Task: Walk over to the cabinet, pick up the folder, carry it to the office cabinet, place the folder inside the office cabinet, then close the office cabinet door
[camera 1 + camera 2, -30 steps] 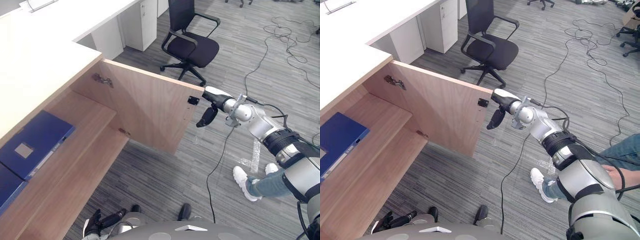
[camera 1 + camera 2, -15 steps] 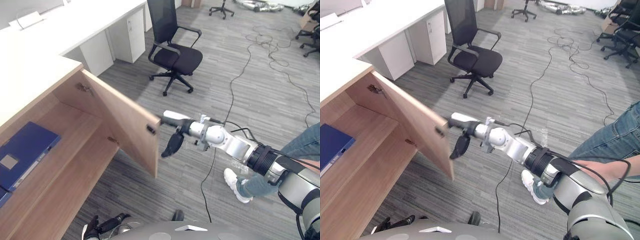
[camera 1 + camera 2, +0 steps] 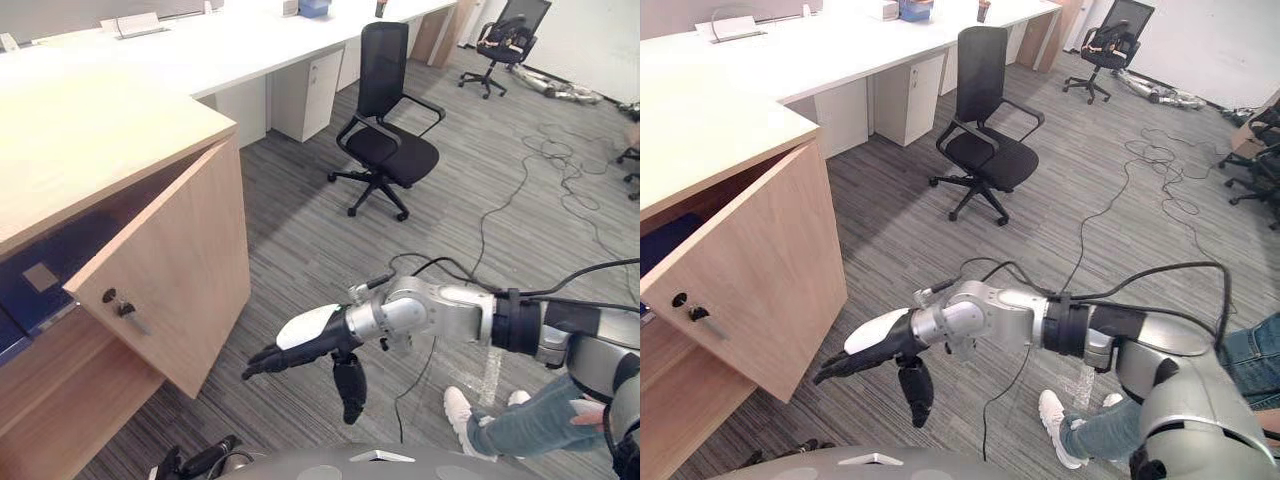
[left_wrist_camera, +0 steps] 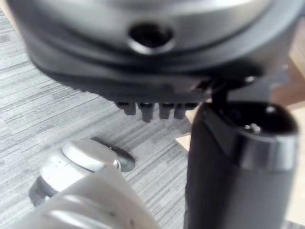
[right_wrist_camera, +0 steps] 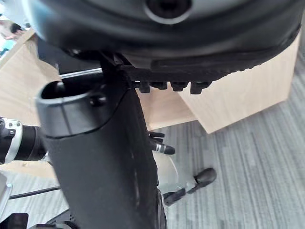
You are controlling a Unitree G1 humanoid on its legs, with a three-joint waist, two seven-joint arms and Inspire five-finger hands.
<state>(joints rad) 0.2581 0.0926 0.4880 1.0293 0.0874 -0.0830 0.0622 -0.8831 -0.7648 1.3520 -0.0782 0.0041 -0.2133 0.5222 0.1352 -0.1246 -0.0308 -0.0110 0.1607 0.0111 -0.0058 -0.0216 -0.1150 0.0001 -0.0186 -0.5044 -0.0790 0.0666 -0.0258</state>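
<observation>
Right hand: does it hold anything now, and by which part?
Nothing. The right hand is open with straight fingers, near the cabinet door; the blue folder lies inside the office cabinet.

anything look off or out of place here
Only the office cabinet door: it stands ajar, angled out from the cabinet front, with the blue folder showing in the gap. The right hand is open, fingers straight, low by the door's free corner. Nothing looks spilled or damaged.

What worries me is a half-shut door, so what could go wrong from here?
1. The cabinet door is ajar and the right hand, fingers straight, looks clear of it, so the door may be left not fully closed.
2. A push high on the door could catch the key sticking out of its face.
</observation>
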